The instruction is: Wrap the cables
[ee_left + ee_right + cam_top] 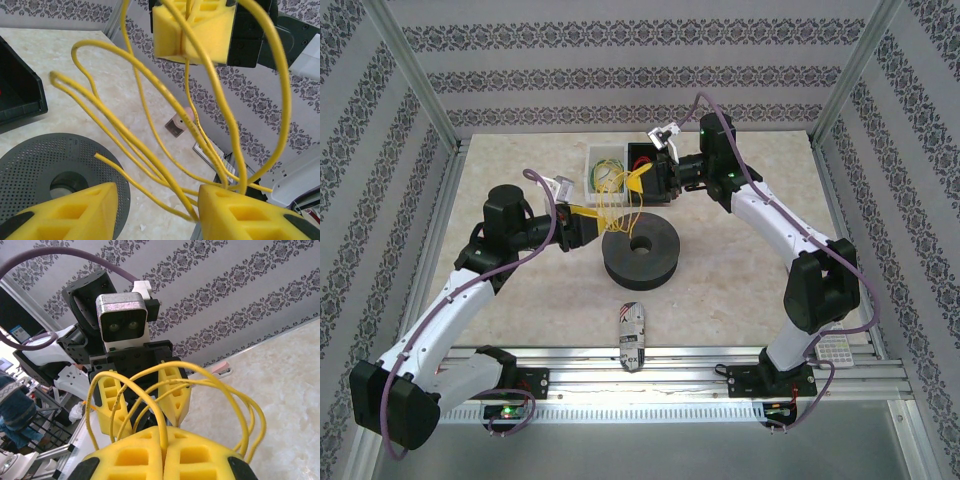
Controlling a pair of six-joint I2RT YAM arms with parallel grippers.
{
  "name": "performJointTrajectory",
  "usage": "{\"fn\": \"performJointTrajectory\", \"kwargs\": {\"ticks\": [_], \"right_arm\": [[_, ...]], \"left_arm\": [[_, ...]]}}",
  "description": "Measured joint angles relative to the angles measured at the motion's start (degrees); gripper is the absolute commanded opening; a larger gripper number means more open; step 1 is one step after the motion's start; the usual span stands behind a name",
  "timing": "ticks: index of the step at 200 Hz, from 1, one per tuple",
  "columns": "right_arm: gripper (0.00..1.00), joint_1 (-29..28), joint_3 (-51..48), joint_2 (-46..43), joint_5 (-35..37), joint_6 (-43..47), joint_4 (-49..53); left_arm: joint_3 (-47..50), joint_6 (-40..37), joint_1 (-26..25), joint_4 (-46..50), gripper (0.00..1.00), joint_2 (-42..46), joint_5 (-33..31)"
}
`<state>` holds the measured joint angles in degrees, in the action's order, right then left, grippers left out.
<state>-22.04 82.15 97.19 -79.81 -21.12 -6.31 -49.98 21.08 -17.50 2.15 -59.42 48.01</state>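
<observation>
A dark grey perforated spool with a round centre hole lies flat in the middle of the pale marbled surface. Behind it, at the far side, a clear bin and a black bin stand side by side and touching. A small oblong black-and-white packet lies near the front edge of the surface, well apart from the spool, and a keypad-like object sits at the front right corner, all within walls of patterned grey wallpaper.
</observation>
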Motion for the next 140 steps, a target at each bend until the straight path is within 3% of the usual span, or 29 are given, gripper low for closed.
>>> {"fn": "performJointTrajectory", "kwargs": {"ticks": [89, 140], "right_arm": [[0.00, -1.1, 0.0, 0.1, -0.3, 0.0, 0.0], [0.00, -1.4, 0.0, 0.1, -0.6, 0.0, 0.0]], "left_arm": [[0.0, 0.5, 0.0, -1.8, 0.38, -1.9, 0.0], [0.5, 1.1, 0.0, -2.6, 0.06, -2.3, 0.0]]}}
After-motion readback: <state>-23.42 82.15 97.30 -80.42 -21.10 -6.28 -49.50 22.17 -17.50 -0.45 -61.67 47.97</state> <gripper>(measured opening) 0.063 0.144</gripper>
